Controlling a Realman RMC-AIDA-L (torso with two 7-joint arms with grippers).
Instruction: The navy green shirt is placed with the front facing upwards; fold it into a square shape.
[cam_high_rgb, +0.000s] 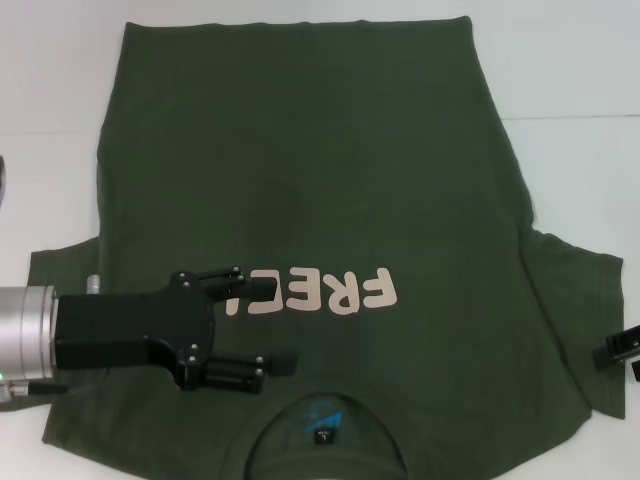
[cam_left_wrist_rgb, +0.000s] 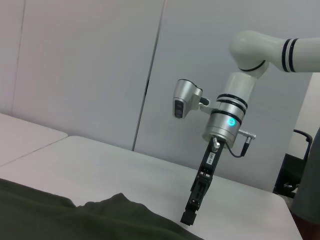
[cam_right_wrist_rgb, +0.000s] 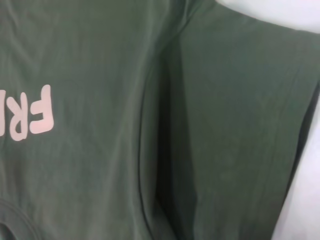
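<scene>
Navy green shirt (cam_high_rgb: 310, 200) flat on white worktop (cam_high_rgb: 580, 80), front up, no fold yet. Left tool (cam_high_rgb: 262, 325) open, empty, over chest letters. Right tool (cam_high_rgb: 622, 350) at right sleeve, state cannot tell.

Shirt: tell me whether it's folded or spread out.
Spread flat, front up. The shirt shows both sleeves out, lettering and collar exposed; no fold visible. The left tool hovers open over it.
</scene>
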